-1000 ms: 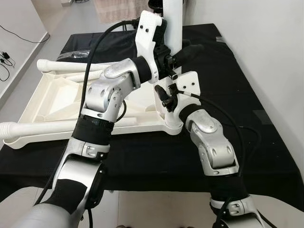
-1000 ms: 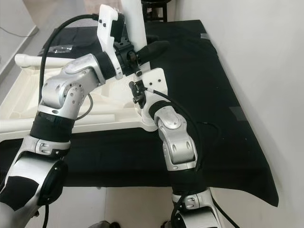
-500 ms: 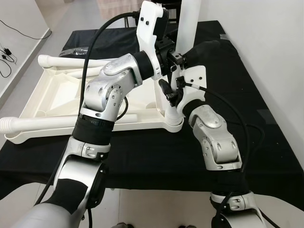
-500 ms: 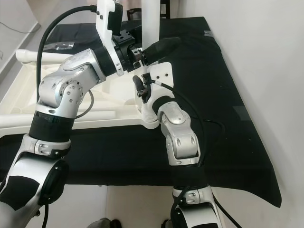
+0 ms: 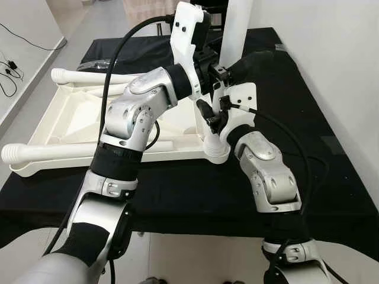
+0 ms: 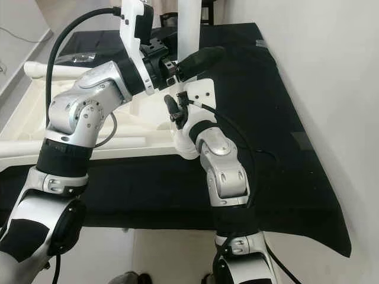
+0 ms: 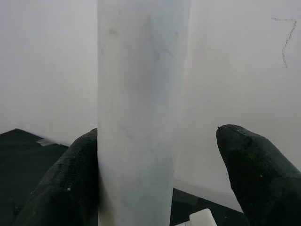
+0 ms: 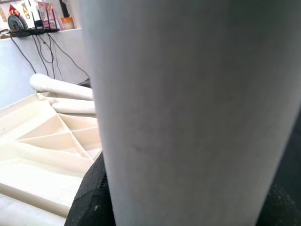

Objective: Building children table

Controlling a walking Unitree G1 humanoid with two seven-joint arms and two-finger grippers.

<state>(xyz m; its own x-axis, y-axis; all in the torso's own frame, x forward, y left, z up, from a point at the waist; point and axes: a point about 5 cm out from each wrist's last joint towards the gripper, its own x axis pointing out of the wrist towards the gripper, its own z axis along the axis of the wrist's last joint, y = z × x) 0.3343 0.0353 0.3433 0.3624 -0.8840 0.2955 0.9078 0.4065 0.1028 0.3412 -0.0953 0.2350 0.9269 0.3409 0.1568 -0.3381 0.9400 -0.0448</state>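
Note:
A white children's table top [image 5: 71, 118] lies upside down on a black-covered table [image 5: 177, 189]. Two white legs [image 5: 89, 77] [image 5: 41, 152] lie sideways at its left corners. A third white leg [image 5: 235, 23] stands upright in the socket at the near right corner [image 5: 216, 148]. My left gripper [image 5: 246, 56] is open around this leg high up; in the left wrist view one finger [image 7: 70, 188] touches it and the other finger [image 7: 254, 174] stands apart. My right gripper [image 5: 214, 127] is shut on the same leg [image 8: 188, 94] low down, close above the socket.
A white wall [image 5: 331, 59] runs close along the right side of the table. Grey floor with cables [image 5: 9, 71] lies to the left. Bare black cloth [image 5: 296, 106] stretches to the right of the table top and along the front edge.
The upright leg and both grippers have shifted a little over the last second. In the last half second nearly nothing moved.

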